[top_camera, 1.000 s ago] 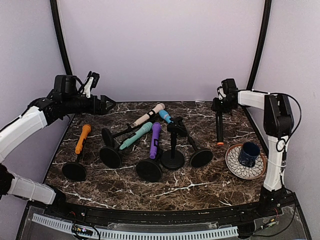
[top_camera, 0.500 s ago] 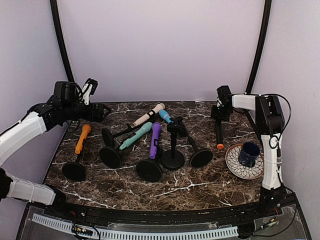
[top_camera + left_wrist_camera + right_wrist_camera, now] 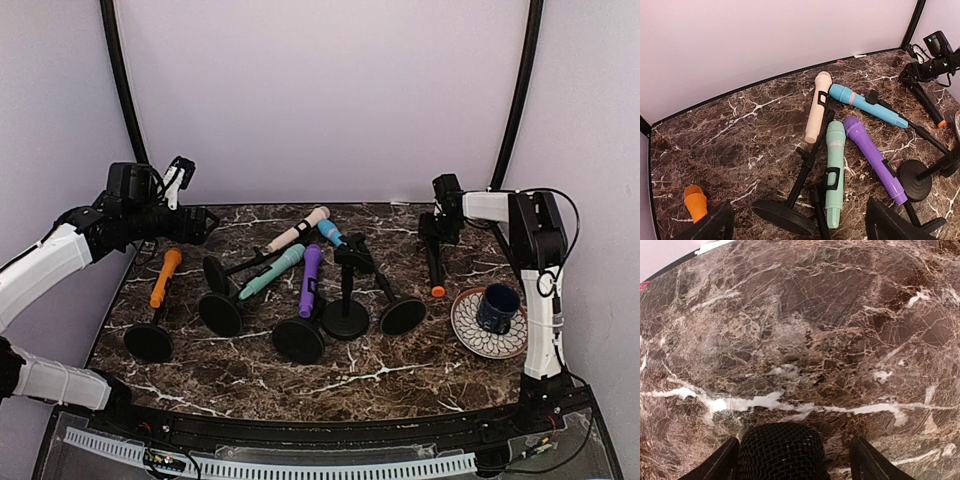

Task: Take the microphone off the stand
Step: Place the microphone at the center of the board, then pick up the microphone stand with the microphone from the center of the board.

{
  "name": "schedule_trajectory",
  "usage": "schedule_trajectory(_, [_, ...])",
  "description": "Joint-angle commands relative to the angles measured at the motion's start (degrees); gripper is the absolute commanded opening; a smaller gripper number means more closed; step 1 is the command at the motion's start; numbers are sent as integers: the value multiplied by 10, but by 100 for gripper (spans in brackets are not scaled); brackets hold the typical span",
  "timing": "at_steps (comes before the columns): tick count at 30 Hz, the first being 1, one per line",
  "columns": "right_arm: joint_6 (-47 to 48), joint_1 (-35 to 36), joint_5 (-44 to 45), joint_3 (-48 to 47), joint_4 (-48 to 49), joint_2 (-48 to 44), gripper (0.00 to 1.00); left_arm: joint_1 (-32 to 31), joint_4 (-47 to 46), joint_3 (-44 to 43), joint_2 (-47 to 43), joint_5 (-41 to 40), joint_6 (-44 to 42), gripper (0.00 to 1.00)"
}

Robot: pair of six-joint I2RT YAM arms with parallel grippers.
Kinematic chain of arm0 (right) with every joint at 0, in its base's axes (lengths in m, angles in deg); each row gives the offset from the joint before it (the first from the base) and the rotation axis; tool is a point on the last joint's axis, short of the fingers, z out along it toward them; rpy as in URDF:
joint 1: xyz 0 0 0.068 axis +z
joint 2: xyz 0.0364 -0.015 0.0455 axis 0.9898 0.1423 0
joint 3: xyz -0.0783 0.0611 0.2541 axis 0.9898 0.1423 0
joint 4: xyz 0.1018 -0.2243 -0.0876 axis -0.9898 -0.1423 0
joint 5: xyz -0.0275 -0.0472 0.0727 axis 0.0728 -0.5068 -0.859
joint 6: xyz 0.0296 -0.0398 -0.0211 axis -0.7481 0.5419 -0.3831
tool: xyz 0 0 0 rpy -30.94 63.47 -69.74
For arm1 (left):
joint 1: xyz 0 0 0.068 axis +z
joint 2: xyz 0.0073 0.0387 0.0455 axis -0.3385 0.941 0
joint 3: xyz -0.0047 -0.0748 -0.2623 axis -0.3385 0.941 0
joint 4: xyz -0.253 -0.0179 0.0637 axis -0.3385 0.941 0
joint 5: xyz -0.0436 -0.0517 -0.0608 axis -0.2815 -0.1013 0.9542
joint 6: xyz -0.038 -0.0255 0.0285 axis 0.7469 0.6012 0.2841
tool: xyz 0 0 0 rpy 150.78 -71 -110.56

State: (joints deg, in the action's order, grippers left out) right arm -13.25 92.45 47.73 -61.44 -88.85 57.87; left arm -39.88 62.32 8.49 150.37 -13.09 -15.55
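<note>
A black microphone point(image 3: 436, 262) with an orange end lies on the marble table point(image 3: 400, 375) at the back right, free of any stand. My right gripper point(image 3: 432, 234) sits low over its mesh head point(image 3: 781, 452), jaws open, with a gap between the head and the right finger point(image 3: 872, 462). An empty upright stand point(image 3: 346, 290) is at the centre. My left gripper point(image 3: 205, 222) hovers open at the far left, holding nothing. In the left wrist view it point(image 3: 800, 225) looks down on cream point(image 3: 817, 105), teal point(image 3: 834, 172), purple point(image 3: 872, 157) and blue point(image 3: 867, 105) microphones, still clipped in tipped stands.
An orange microphone point(image 3: 165, 277) in a tipped stand lies at the left. A patterned saucer point(image 3: 470, 330) with a dark blue cup point(image 3: 497, 306) stands at the right, close to the black microphone's orange end. Round stand bases point(image 3: 300, 340) crowd the middle. Black frame poles point(image 3: 515, 110) rise behind.
My right gripper has shifted slightly left and its jaws have widened around the black microphone. My left gripper has pulled back to the left and lowered a little.
</note>
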Motion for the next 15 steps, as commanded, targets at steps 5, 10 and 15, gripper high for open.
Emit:
schedule_trajectory(5, [9,-14,-23,0,5,-70,82,1,-52,39,-67,33,1,96])
schedule_trajectory(10, [21,-16,-51,30,3,-143,84,7,-46,35,-62,22,1,98])
schedule_trajectory(15, [16,-11,-182,94,4,-228,82,54,-54,36,-51,53,28,98])
